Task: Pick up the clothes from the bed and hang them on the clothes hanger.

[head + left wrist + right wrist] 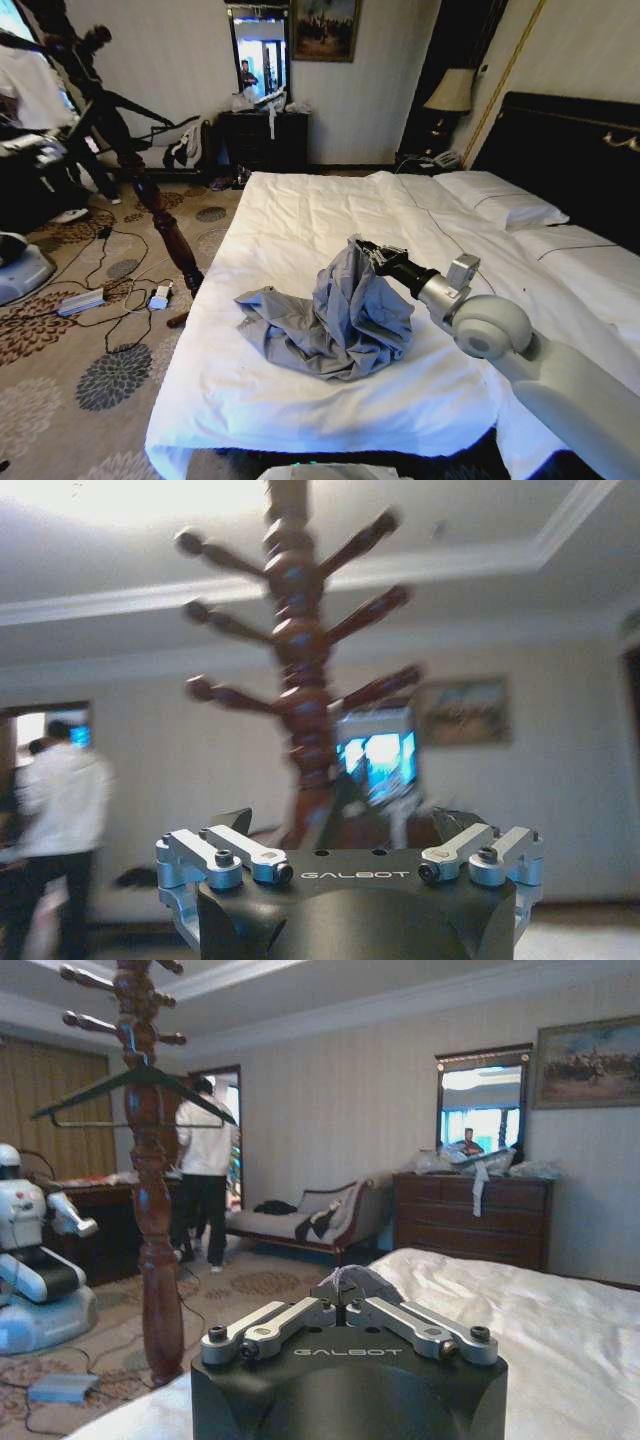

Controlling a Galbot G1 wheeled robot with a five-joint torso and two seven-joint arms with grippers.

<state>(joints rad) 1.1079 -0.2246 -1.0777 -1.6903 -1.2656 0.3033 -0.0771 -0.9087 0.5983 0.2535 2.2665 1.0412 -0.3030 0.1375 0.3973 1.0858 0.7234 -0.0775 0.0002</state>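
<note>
Right now the robot is at the picking-up step. Its right tool [372, 254] reaches out over the bed and its tips are pressed together on a bunch of the soft, wrinkled grey-blue shirt [335, 320]. In the right wrist view a small fold of grey cloth [350, 1282] pokes up between the closed silver fingers [290, 1317].

The shirt lies in a crumpled heap near the foot of the wide bed with white wrinkled sheets [300, 215]. One part is pulled up into a peak at the tool, and the rest sags down and spreads flat toward the robot's left. It looks floppy and thin, so I think it will hang and swing when it is lifted.

The next move, as I see it, calls for lifting the shirt all the way off the sheet and carrying it to the left, past the edge of the bed.

The left tool [352, 830] is held up away from the bed, pointing at the stand, and its fingers look spread apart with nothing between them.

Farther off, on the patterned carpet beside the bed, stands the tall dark brown turned-wood coat stand [150, 190] with slanted branch arms [372, 612]. A dark hanger [135, 1095] already hangs on it.
</note>
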